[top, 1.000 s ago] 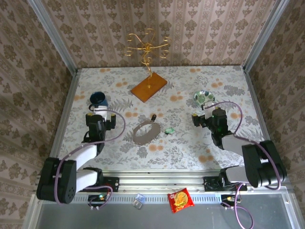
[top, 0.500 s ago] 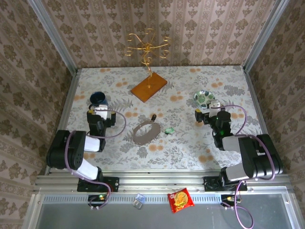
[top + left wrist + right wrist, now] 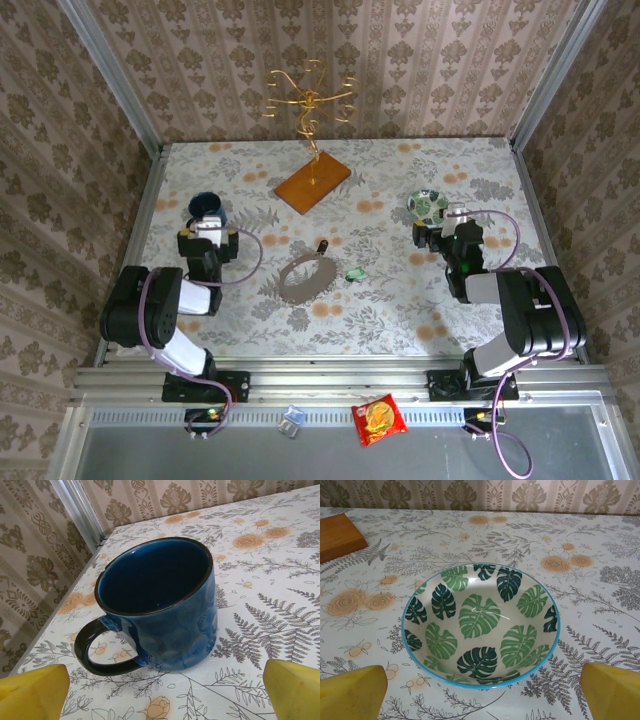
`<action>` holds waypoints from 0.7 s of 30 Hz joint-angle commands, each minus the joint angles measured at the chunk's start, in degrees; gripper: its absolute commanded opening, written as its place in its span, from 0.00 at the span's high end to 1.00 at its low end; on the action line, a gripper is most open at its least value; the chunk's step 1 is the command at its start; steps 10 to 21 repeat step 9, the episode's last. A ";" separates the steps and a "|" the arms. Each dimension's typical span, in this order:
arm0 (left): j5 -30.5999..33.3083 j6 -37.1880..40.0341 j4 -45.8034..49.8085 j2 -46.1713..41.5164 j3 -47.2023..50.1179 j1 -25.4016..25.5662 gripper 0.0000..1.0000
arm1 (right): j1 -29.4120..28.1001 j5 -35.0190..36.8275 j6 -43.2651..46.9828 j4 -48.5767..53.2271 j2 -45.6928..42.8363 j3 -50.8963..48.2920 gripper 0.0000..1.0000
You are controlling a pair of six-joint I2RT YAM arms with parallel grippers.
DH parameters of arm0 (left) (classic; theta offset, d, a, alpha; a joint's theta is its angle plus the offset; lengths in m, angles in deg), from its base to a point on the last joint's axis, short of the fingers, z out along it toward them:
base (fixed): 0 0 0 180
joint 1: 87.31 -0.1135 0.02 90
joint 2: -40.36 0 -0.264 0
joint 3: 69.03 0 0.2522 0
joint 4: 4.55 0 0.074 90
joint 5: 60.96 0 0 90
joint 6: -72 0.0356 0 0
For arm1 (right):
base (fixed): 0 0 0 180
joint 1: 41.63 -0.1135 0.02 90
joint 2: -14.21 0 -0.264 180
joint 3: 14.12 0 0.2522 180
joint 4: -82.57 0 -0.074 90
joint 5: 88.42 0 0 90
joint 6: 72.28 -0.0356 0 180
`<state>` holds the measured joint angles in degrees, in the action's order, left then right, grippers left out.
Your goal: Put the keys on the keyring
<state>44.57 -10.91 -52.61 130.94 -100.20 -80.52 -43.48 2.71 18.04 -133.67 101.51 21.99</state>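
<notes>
The keyring (image 3: 304,276), a broad grey hoop, lies flat in the middle of the table. A key with a dark head (image 3: 322,245) rests just beyond the hoop. A key with a green head (image 3: 355,273) lies to the right of it. Only the green-headed key is apart from the hoop. My left gripper (image 3: 207,224) (image 3: 165,697) is open at the left, facing a blue mug (image 3: 160,602), with its yellow fingertips (image 3: 32,692) spread wide. At the right my right gripper (image 3: 443,222) (image 3: 482,697) is open and faces a leaf-patterned bowl (image 3: 480,625). Neither holds anything.
The blue mug (image 3: 205,207) stands at the far left and the bowl (image 3: 428,205) at the far right. A gold wire stand (image 3: 310,95) on a wooden base (image 3: 313,183) is at the back. A red snack packet (image 3: 380,418) lies on the near ledge.
Each gripper has shifted slightly farther from me, toward the mug and the bowl. The keys and the hoop have not moved.
</notes>
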 commanded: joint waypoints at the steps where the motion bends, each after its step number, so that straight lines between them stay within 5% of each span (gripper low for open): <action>1: -5.68 -3.80 7.37 -1.10 -4.32 -3.34 0.00 | 0.24 1.60 -1.02 0.86 0.32 0.77 0.00; 21: -8.41 -3.82 7.51 -1.28 -4.35 -4.50 0.00 | 0.26 1.76 -1.02 0.78 0.23 0.70 0.00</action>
